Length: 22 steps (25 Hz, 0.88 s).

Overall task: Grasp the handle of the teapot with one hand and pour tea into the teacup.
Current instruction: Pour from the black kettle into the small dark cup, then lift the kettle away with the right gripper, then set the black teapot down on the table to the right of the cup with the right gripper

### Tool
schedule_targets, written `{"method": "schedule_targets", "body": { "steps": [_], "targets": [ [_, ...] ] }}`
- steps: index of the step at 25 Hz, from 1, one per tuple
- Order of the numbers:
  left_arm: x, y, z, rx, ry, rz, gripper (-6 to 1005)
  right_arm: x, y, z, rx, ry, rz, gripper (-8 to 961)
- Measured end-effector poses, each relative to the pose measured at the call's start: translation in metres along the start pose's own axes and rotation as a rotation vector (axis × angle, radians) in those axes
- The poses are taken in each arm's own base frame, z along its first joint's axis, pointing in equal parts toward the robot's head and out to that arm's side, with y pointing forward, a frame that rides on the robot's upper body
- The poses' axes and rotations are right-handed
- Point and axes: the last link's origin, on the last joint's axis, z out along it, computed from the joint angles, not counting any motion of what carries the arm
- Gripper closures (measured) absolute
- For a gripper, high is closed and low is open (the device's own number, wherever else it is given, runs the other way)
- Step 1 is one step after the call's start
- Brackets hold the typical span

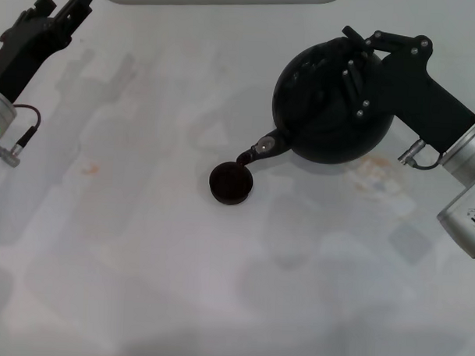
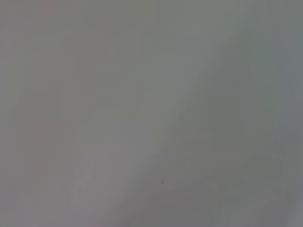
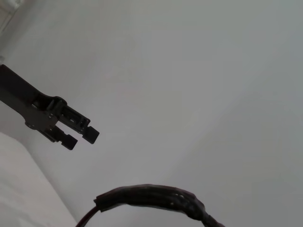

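Observation:
The black round teapot (image 1: 321, 126) is tilted to the left in the head view, with its silvery spout tip (image 1: 263, 146) just above the rim of the small dark teacup (image 1: 231, 183). My right gripper (image 1: 353, 55) is shut on the teapot's black handle (image 1: 346, 72) and holds the pot off the table. Part of the handle's arch also shows in the right wrist view (image 3: 151, 196). My left gripper (image 1: 68, 4) is parked at the far left, open and empty, well away from the teapot; it also shows far off in the right wrist view (image 3: 81, 135).
The white table (image 1: 141, 245) has faint stains near the teapot (image 1: 374, 175) and at the left (image 1: 89, 169). The left wrist view shows only a blank grey surface (image 2: 151, 113).

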Motion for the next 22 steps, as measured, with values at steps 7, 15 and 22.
{"method": "schedule_targets", "body": {
  "steps": [7,15,22],
  "targets": [
    [0.001,-0.001,0.0,0.003,0.003,0.001,151,0.001,-0.001,0.001,0.004,0.003,0.082,845],
    [0.0,-0.001,0.0,0.004,0.002,0.0,152,0.001,-0.011,0.0,0.044,-0.015,0.473,844],
    [0.001,0.0,0.0,0.002,0.003,0.0,152,0.013,-0.024,-0.024,0.164,-0.002,0.767,844]
  ]
}}
